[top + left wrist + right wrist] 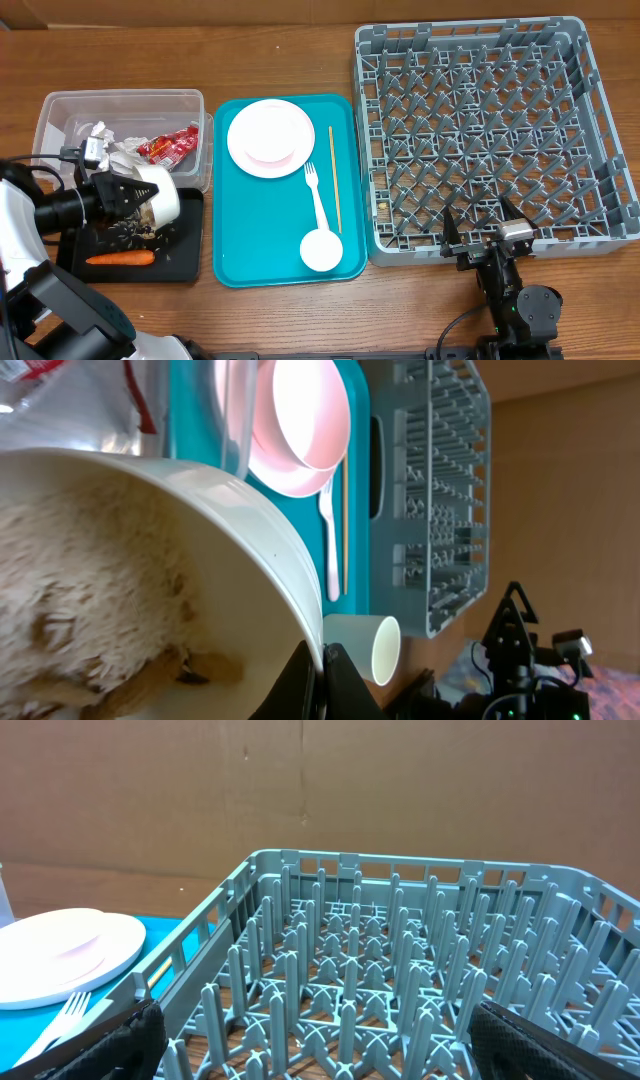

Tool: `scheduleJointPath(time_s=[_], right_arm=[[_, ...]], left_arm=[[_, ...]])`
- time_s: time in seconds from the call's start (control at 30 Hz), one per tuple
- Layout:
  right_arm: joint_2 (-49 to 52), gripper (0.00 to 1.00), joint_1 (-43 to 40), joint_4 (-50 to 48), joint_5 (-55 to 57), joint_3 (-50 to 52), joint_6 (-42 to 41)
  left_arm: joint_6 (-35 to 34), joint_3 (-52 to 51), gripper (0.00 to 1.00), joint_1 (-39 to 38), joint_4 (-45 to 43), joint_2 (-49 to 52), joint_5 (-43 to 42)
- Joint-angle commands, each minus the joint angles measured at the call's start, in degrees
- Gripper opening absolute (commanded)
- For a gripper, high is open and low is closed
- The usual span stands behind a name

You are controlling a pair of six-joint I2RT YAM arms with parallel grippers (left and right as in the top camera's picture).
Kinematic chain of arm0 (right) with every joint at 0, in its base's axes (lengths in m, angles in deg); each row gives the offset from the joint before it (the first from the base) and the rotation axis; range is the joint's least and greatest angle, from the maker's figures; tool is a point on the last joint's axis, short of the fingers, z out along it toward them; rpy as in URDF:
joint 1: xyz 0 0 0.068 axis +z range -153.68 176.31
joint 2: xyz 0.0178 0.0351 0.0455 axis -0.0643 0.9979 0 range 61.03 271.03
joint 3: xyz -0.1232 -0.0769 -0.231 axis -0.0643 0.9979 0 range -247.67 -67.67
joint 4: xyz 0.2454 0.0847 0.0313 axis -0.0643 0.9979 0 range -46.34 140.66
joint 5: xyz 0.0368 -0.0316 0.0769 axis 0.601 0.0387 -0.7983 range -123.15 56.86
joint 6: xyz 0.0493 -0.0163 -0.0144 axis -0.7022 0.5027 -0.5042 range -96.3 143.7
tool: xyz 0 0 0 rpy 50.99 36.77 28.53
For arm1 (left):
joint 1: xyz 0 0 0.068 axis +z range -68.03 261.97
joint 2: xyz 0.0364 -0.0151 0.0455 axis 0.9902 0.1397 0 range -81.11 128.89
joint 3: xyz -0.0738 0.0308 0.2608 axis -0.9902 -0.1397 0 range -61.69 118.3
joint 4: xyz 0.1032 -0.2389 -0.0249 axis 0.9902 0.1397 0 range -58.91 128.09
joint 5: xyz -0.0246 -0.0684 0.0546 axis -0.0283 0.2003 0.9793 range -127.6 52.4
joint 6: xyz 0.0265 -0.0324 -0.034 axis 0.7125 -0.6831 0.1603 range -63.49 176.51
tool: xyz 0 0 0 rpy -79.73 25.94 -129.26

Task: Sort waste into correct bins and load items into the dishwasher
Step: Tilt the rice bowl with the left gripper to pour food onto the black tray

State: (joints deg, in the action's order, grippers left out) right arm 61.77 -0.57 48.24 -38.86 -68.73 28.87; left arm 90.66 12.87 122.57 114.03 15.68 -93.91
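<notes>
Over the shallow black rectangular tray (182, 263), the left pincer (322, 672) holds a tilted round white bowl (165, 196), the right pincer (480, 222) wide; drifting sideways could spill beige rice scraps (90, 580) onto the table (300, 320).

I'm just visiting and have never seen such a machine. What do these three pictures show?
These are two robot arms at a table, each ending in a two-finger gripper. One picture looks down from above; the other two come from cameras on the wrists. The left gripper is shut on the rim of a white bowl of rice, tipped over a black tray holding a carrot. Beside it, a clear tub holds napkins and a red wrapper. A teal tray carries a plate, fork, chopstick and cup. The right gripper hangs open by the grey rack.
</notes>
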Motion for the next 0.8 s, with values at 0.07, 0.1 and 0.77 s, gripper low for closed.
scheduleJointPath(time_s=[0.07, 0.1, 0.77], right_arm=[[-0.46, 1.00, 0.31, -0.24, 0.07, 0.61, 0.22], [-0.46, 1.00, 0.31, -0.24, 0.07, 0.61, 0.24], [-0.46, 1.00, 0.31, -0.24, 0.07, 0.61, 0.24]], left_arm=[[11.78, -5.44, 0.04, 2.69, 0.17, 0.15, -10.14], [13.38, -6.47, 0.04, 3.45, 0.17, 0.17, -11.39], [22.01, -13.49, 0.04, 14.14, 6.54, 0.17, -17.88]])
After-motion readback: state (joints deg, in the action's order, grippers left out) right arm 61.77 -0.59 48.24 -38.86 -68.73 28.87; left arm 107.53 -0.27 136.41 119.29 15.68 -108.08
